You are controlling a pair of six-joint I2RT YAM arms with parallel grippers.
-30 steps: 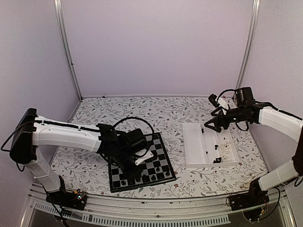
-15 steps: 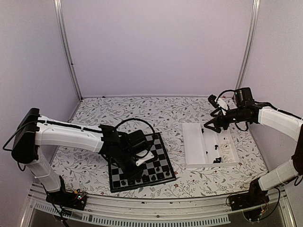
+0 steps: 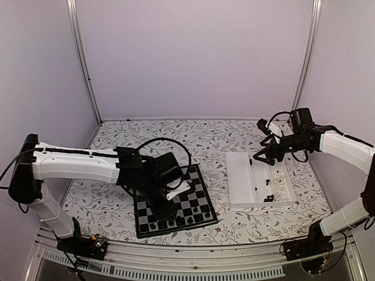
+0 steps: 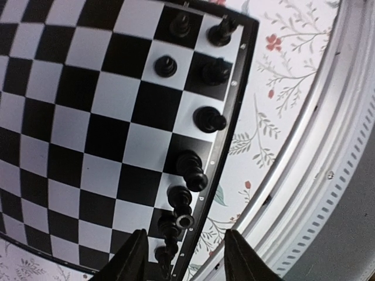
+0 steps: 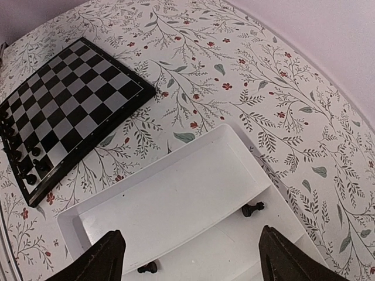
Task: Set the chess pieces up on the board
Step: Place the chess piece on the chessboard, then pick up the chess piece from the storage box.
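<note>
The board lies at the front left of the table. Several black chess pieces stand in a row along the board's near edge, and two more stand one row in. My left gripper hangs open just above that row, with the end piece free between its fingers. My right gripper is open above the white tray, holding nothing. Several black pieces lie on their sides in the tray's narrower compartment.
The tray sits right of the board on the flowered cloth. Small pale pieces fill its right-hand compartments. The metal front rail runs close to the board's near edge. The left arm reaches across the table's left side.
My left gripper's jaws have spread apart over the row of pieces at the board's near edge, and the arm has shifted slightly. The right gripper has barely moved.
</note>
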